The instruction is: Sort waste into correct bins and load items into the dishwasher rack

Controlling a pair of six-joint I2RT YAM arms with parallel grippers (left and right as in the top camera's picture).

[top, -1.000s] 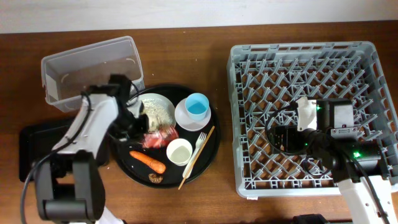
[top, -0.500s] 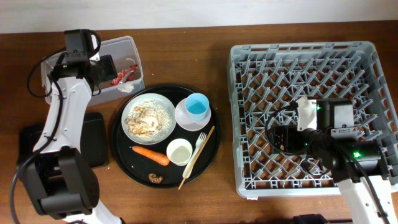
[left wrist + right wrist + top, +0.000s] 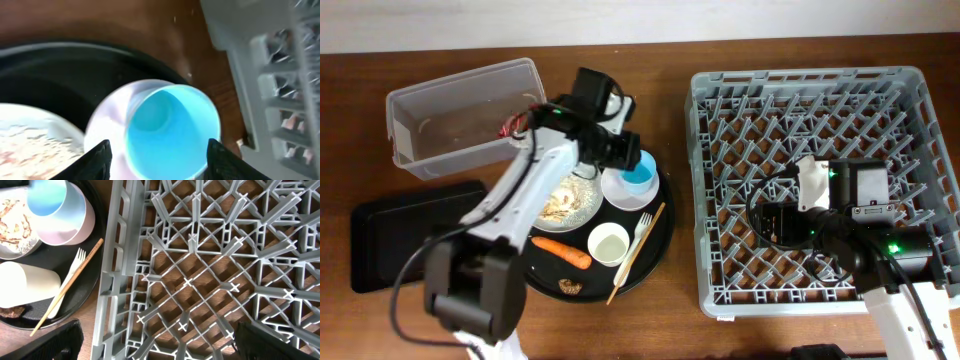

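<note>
The left gripper (image 3: 160,156) hangs over the right part of the round black tray (image 3: 666,215), its jaws spread apart and empty, one finger on each side of the small blue cup (image 3: 170,130) without touching it; the cup stands upright in the pale shallow bowl (image 3: 620,190), centre of the overhead frame; left of the bowl sits the white plate (image 3: 565,200) strewn with rice-like scraps (image 3: 558,205), partly under the left arm; below it lie the carrot (image 3: 560,255) and the brown morsel (image 3: 570,286); the white cup (image 3: 608,243) stands just beside the white fork (image 3: 642,228) and a wooden stick (image 3: 632,258); the red wrapper (image 3: 510,125) lies at the right end of the clear tub (image 3: 450,110), upper left; the shallow black tray (image 3: 410,240) lies at lower left; the right gripper (image 3: 167,340) is spread wide, holding nothing, above the lattice floor of the grey rack (image 3: 800,82) on the right.
</note>
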